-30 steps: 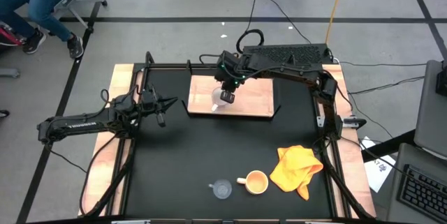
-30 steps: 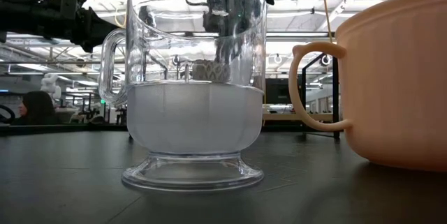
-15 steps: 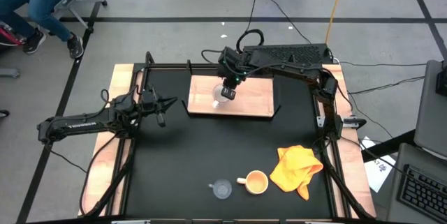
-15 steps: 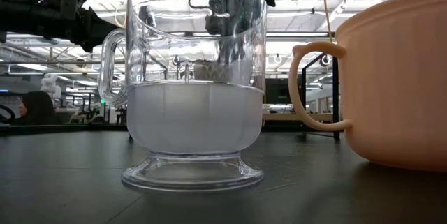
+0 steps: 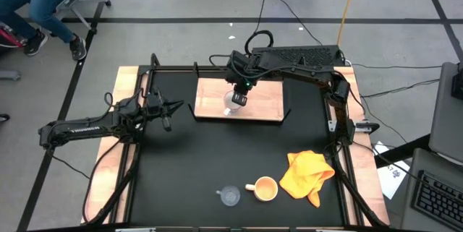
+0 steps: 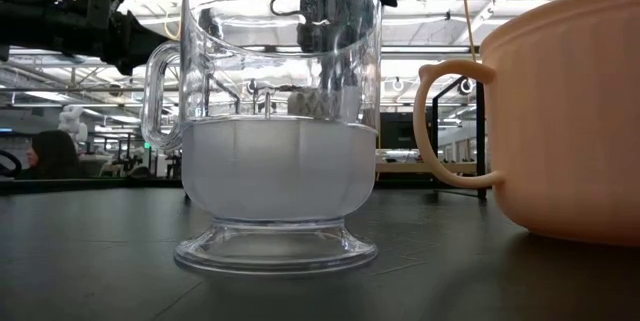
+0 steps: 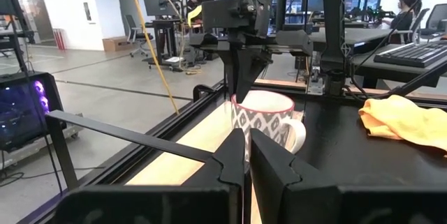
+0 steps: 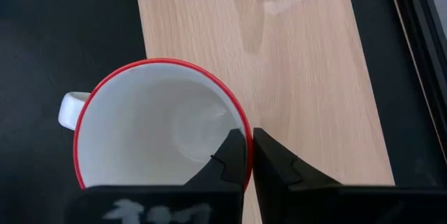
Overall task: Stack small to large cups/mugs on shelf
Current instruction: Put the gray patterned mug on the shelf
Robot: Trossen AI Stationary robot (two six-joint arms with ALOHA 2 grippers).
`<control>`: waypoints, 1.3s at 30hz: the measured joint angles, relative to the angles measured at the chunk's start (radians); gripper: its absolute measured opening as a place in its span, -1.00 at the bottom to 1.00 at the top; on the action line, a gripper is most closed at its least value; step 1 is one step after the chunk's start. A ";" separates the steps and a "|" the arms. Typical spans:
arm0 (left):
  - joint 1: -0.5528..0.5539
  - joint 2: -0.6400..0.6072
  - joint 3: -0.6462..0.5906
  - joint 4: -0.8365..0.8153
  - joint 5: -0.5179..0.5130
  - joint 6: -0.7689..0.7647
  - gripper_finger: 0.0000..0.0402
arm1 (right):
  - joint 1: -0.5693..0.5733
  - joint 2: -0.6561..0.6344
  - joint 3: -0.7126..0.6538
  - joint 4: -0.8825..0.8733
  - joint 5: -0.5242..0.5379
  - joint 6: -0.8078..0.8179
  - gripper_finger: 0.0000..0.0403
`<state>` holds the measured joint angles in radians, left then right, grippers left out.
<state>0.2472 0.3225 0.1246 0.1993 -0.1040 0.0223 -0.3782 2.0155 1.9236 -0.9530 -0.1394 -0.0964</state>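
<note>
Shelf (image 5: pixel 264 102) bears white mug (image 8: pixel 157 130); right jaws clamp its rim; left jaws closed, idle.

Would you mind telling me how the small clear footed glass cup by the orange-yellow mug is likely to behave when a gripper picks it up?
The small clear footed glass cup probably feels rigid and slippery, given its smooth, glossy walls. Its foot, about as wide as its bowl, suggests it may tip only if nudged high. It looks empty, so likely light.
</note>
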 joint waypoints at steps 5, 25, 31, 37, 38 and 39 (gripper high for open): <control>0.000 0.000 0.000 -0.005 0.000 0.000 -0.88 | 0.000 0.000 0.000 0.016 0.004 0.005 -0.90; 0.000 0.000 0.000 -0.017 0.000 -0.001 -0.88 | 0.000 -0.001 0.000 0.060 0.004 0.044 -0.83; 0.000 0.000 0.000 -0.017 0.000 -0.001 -0.88 | -0.002 -0.001 0.000 0.062 0.004 0.047 -0.83; 0.000 0.000 0.000 -0.017 0.000 -0.002 -0.88 | -0.002 -0.001 0.000 0.070 0.004 0.035 -0.83; 0.000 0.000 0.000 -0.017 0.000 -0.002 -0.88 | -0.002 -0.001 0.000 0.071 0.004 0.034 -0.83; 0.000 0.000 0.000 -0.017 0.000 -0.004 -0.88 | -0.002 -0.001 0.000 0.071 0.004 0.033 -0.83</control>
<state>0.2471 0.3222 0.1242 0.1822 -0.1043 0.0186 -0.3801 2.0148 1.9235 -0.8822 -0.1358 -0.0636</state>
